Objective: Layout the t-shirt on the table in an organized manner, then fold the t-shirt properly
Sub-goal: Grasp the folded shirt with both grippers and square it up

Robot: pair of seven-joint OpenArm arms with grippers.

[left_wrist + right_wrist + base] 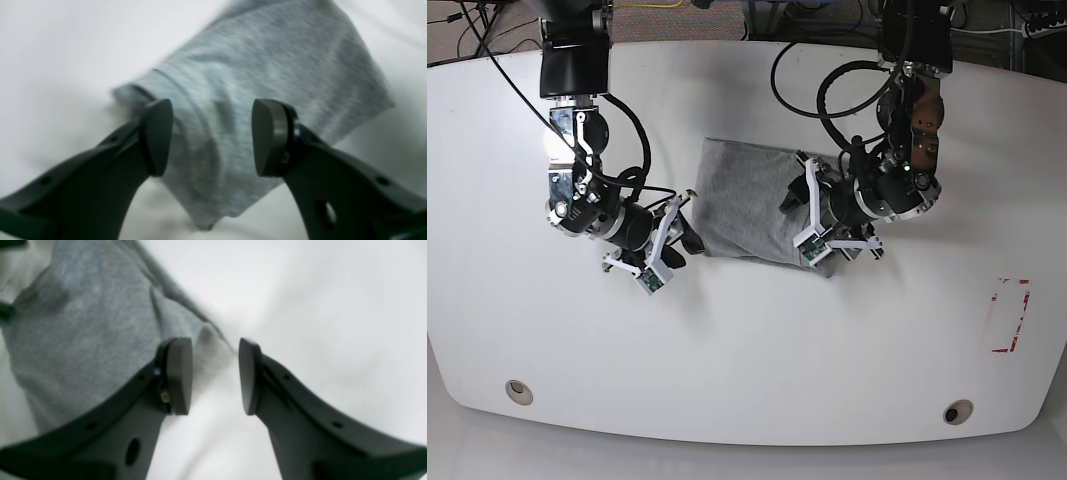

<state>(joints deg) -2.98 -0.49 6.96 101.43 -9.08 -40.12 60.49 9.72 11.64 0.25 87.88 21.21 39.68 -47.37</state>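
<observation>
The grey t-shirt (752,212) lies folded into a compact rectangle mid-counter (757,340). The left gripper (212,137) hovers over its near corner, jaws half open with nothing between them. The right gripper (215,376) stands partly open beside the shirt's edge, also empty.
</observation>
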